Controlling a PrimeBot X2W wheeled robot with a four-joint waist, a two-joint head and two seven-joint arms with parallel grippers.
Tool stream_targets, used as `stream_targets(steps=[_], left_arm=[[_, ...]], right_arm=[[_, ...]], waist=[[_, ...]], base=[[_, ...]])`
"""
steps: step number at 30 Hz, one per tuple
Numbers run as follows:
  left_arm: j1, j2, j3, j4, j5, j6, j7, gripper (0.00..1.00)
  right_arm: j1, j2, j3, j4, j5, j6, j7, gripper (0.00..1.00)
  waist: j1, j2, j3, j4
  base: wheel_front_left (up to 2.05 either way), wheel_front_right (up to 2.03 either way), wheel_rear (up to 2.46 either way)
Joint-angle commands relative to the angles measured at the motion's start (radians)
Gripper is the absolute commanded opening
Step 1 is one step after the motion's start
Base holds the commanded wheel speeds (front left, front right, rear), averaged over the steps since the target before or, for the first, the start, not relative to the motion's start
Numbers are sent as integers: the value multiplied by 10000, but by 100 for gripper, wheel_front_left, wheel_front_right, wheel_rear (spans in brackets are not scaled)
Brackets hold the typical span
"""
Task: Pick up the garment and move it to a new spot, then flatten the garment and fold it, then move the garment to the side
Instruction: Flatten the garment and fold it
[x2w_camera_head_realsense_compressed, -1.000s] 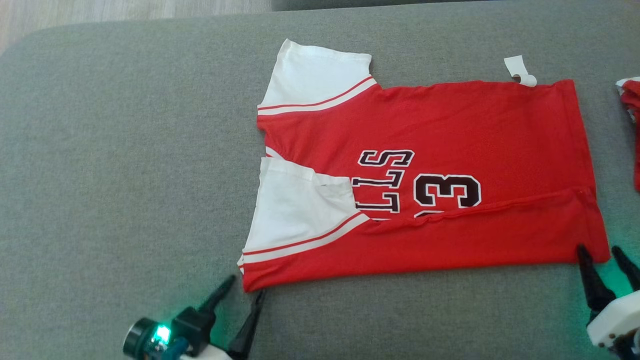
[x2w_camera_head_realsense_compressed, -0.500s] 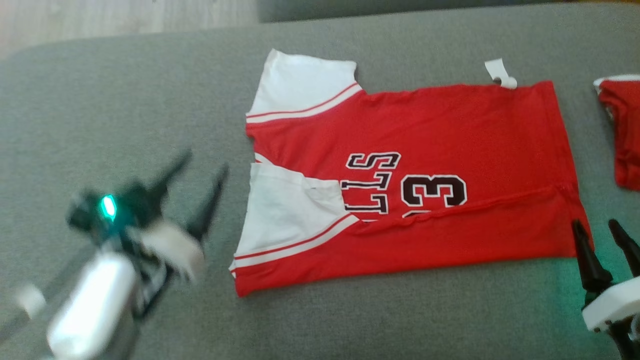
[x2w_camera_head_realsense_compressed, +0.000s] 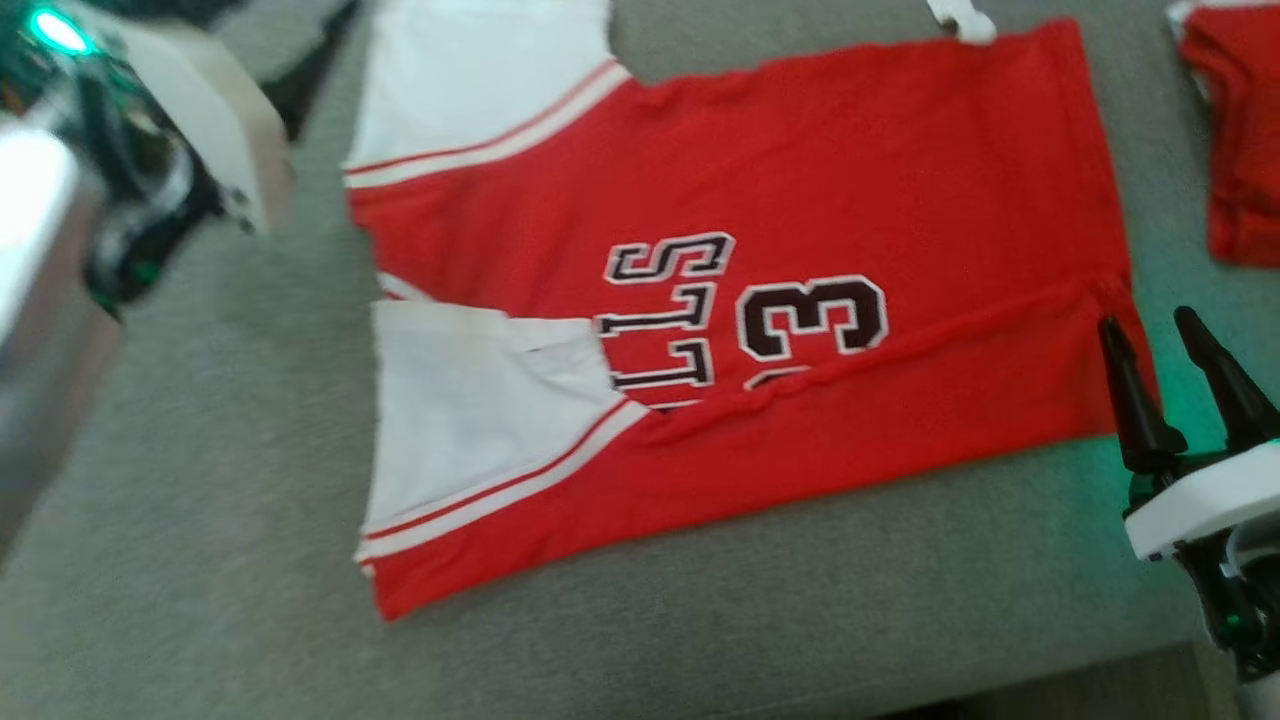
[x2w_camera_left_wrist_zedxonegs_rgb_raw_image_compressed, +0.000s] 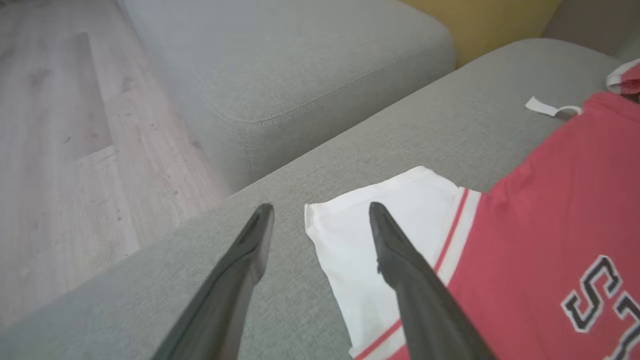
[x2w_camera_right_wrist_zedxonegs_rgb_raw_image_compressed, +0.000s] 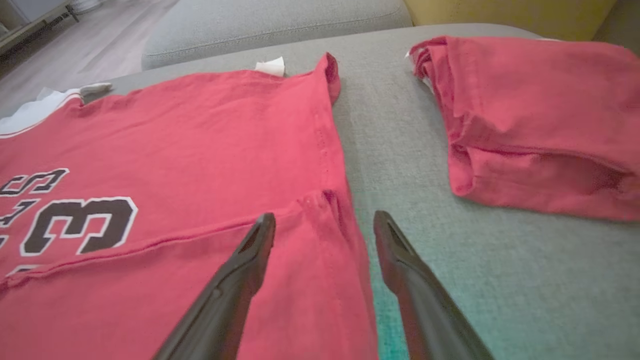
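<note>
Red jersey (x2w_camera_head_realsense_compressed: 850, 170) mid-frame; I read "LLS" and "3".
My left gripper (x2w_camera_left_wrist_zedxonegs_rgb_raw_image_compressed: 320, 206) and right gripper (x2w_camera_right_wrist_zedxonegs_rgb_raw_image_compressed: 324, 215) gape wide, empty.

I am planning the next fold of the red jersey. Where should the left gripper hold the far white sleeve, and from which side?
Take the far white sleeve at its free outer corner, coming from the bare cushion side. That corner lies flat and juts out with cushion on two sides, so one finger might slip beneath. The left gripper, open, is still in the air short of it.
</note>
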Motion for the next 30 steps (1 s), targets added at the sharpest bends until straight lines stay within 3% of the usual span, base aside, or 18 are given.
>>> stream_targets(steps=[1, 8, 16, 30], left_arm=[[-949, 650, 151, 85, -286, 19, 303, 100], [-2406, 907, -399, 1233, -1213, 18, 1422, 100], [-3527, 1156, -839, 2526, -1311, 18, 2379, 100], [-3692, 1641, -1492, 2038, -2309, 18, 2664, 100]], right_arm=[[-82, -211, 173, -323, -45, -7, -67, 100], [-212, -103, 293, -365, 14, -7, -260, 100], [-659, 128, 670, -128, 70, -7, -550, 100], [-944, 135, 671, 375, 90, -7, -743, 100]], waist=[[-3, 0, 803, -811], [-3, 0, 1540, -1398], [-3, 0, 2307, -1926], [-3, 0, 2250, -1743]], base=[[0, 0, 0], [0, 0, 0], [0, 0, 0], [0, 0, 0]])
